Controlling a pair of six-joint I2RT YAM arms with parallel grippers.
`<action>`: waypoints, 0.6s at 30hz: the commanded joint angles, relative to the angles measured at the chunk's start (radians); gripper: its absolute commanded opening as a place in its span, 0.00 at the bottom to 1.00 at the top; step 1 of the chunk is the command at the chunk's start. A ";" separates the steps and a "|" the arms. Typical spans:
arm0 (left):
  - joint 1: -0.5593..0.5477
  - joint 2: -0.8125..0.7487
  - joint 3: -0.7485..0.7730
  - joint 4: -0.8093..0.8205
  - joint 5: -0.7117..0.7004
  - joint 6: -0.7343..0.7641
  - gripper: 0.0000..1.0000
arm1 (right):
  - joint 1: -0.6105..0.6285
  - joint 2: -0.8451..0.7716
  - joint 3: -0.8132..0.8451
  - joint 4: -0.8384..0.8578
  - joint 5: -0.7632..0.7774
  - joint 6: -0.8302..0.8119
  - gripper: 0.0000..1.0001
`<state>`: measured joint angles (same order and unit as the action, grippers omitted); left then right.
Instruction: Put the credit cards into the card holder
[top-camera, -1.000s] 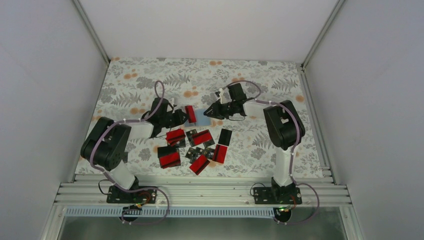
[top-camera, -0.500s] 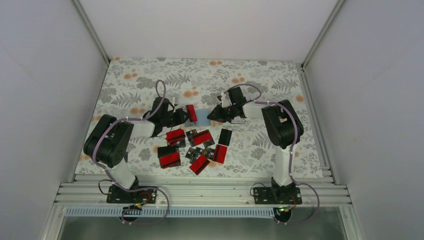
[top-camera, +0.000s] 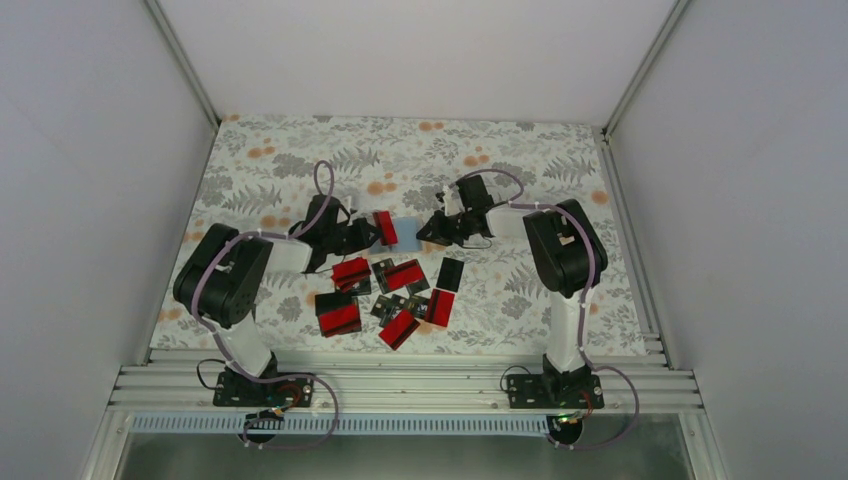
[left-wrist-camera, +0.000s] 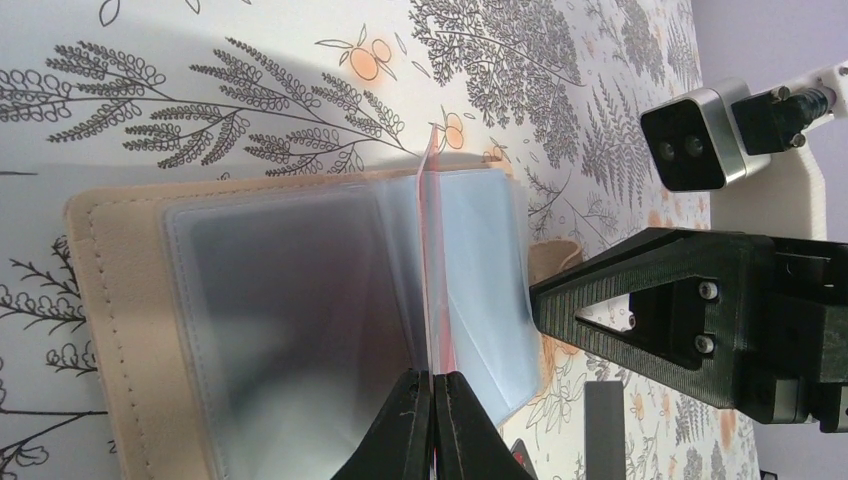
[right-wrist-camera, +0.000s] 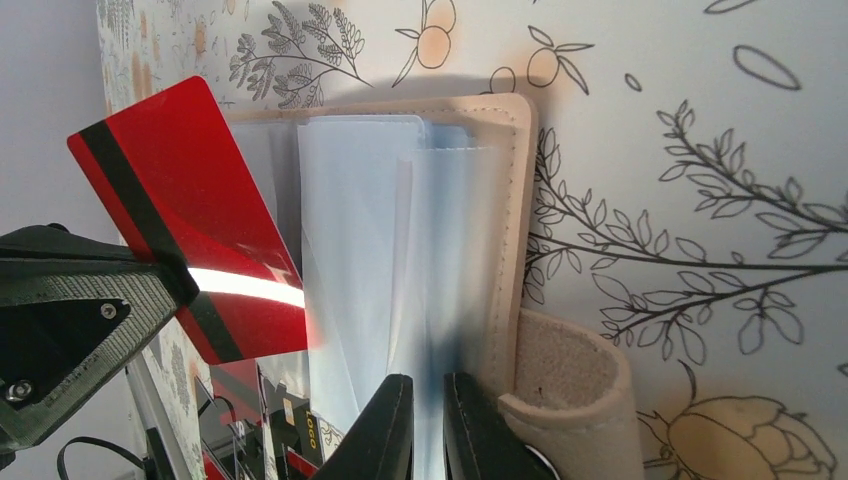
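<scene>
The card holder (top-camera: 405, 235) lies open on the patterned table, its tan cover (left-wrist-camera: 100, 300) framing pale clear sleeves (right-wrist-camera: 350, 250). My left gripper (left-wrist-camera: 432, 395) is shut on one red credit card with a black stripe (right-wrist-camera: 190, 220). It holds the card on edge over the holder's middle fold, where it shows as a thin pink line (left-wrist-camera: 432, 250). From the right, my right gripper (right-wrist-camera: 430, 425) has its jaws nearly together on the holder's right-hand sleeves, beside the tan snap tab (right-wrist-camera: 570, 390). Several loose credit cards (top-camera: 390, 292) lie in front of the holder.
The two grippers (top-camera: 372, 232) (top-camera: 424, 229) face each other across the holder, close together. White enclosure walls (top-camera: 100, 200) stand round the table. The loose cards lie just toward the arm bases from both grippers.
The right gripper's jaws have narrowed onto the holder's sleeves. The left gripper has nudged the red card slightly toward the holder.
</scene>
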<state>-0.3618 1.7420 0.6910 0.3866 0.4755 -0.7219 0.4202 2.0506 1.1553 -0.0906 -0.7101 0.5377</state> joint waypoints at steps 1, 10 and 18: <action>0.004 0.018 0.014 0.022 0.023 -0.017 0.02 | -0.002 0.025 -0.014 -0.003 0.011 -0.007 0.11; 0.004 0.041 0.045 -0.077 0.051 -0.062 0.02 | -0.003 0.034 -0.009 -0.006 0.003 -0.007 0.10; 0.004 0.066 0.104 -0.182 0.080 -0.043 0.02 | -0.002 0.036 -0.005 -0.008 -0.006 -0.007 0.09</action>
<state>-0.3618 1.7794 0.7647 0.2817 0.5320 -0.7746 0.4194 2.0544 1.1553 -0.0898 -0.7185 0.5377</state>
